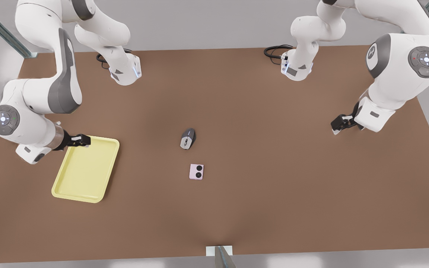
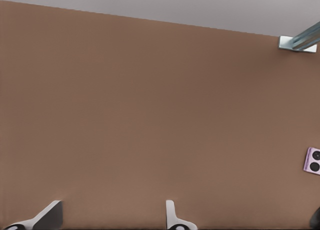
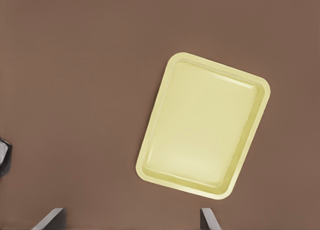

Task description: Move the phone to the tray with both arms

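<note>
STEP: we judge nothing begun, approach due | NEAR: small pale pink phone [image 1: 196, 171] lies bare mid-table, well apart from pale yellow tray [image 1: 86, 169] | FAR: right gripper [image 1: 81, 140] over tray's rim, empty, spread wide; left gripper [image 1: 339, 123] waits, empty, spread | NEXT: left gripper must reach phone.

- The table [image 1: 237, 111] is plain brown, flat and smooth, with a dull, matt top.
- The tray [image 3: 202, 125] in the lower left of the front view looks like pale yellow plastic, smooth, with a soft shine.
- The phone [image 1: 196, 171] near the middle is pale pink and smooth, with two black round circles.
- The mouse [image 1: 188, 138] just above it looks like grey and silver plastic.
- The arms [image 1: 43, 93] look like smooth white plastic with grey covers, a little shiny.
</note>
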Controlling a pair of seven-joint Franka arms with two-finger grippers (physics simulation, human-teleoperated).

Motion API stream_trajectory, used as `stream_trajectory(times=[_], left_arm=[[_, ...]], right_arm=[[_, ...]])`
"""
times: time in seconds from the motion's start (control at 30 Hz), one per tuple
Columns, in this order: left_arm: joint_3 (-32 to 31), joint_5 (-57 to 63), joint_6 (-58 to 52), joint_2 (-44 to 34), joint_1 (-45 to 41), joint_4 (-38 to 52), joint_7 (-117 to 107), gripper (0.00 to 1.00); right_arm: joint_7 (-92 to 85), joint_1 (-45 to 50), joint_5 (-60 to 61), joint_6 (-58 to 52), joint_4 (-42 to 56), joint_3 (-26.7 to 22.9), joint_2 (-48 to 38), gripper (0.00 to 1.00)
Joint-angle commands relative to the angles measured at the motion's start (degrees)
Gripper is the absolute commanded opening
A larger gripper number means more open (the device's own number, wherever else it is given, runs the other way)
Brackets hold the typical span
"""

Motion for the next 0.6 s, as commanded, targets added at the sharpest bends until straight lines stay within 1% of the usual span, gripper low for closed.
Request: stream_trajectory(times=[0.0, 0.07, 0.1, 0.13, 0.17, 0.23, 0.33, 0.4, 0.47, 0.5, 0.53, 0.57], left_arm=[[0.46, 0.91, -4.97, 0.15, -0.09, 0.08, 16.69, 1.00], [0.90, 0.91, -4.97, 0.59, 0.08, -0.01, 16.77, 1.00], [0.90, 0.91, -4.80, 0.77, 0.17, 0.00, 16.77, 1.00], [1.43, 0.91, -4.88, 1.03, 0.17, 0.08, 16.95, 1.00], [1.43, 0.91, -4.79, 1.12, 0.17, 0.08, 17.04, 1.00], [1.43, 0.91, -4.79, 1.56, 0.17, 0.08, 17.04, 1.00], [1.69, 0.82, -4.97, 1.56, 0.08, 0.08, 16.95, 1.00], [1.87, 0.82, -4.97, 1.56, 0.17, 0.08, 17.04, 1.00], [1.87, 0.73, -4.97, 1.56, 0.17, 0.08, 17.04, 1.00], [1.87, 0.73, -4.97, 1.56, 0.26, -0.01, 17.04, 1.00], [2.40, 0.65, -4.97, 1.56, 0.17, -0.01, 17.04, 1.00], [2.40, 0.64, -4.97, 1.73, 0.17, -0.01, 17.04, 1.00]], right_arm=[[3.35, 3.16, 0.31, 2.32, 1.12, 0.18, 2.73, 1.00], [8.26, 7.55, 0.67, 4.87, 1.82, 0.09, 6.07, 1.00], [13.54, 11.59, 0.49, 4.52, 6.30, -0.35, 10.03, 1.00], [21.53, 12.74, 0.75, 5.14, 7.01, 0.26, 11.79, 1.00], [25.67, 14.59, 0.75, 6.71, 8.50, 0.71, 13.37, 1.00], [33.57, 15.90, 0.75, 10.84, 8.68, 3.25, 15.39, 1.00], [34.64, 16.70, 0.67, 14.63, 8.68, 3.34, 17.24, 1.00], [38.77, 18.89, 0.49, 16.21, 9.47, 3.34, 19.35, 1.00], [44.22, 19.95, 0.58, 20.69, 9.65, 3.34, 21.98, 1.00], [46.59, 20.04, 0.67, 21.05, 12.53, 4.13, 24.88, 1.00], [49.49, 20.04, -0.21, 18.32, 19.92, 6.42, 30.59, 1.00], [50.11, 20.39, -0.39, 18.76, 20.63, 6.33, 31.13, 1.00]])
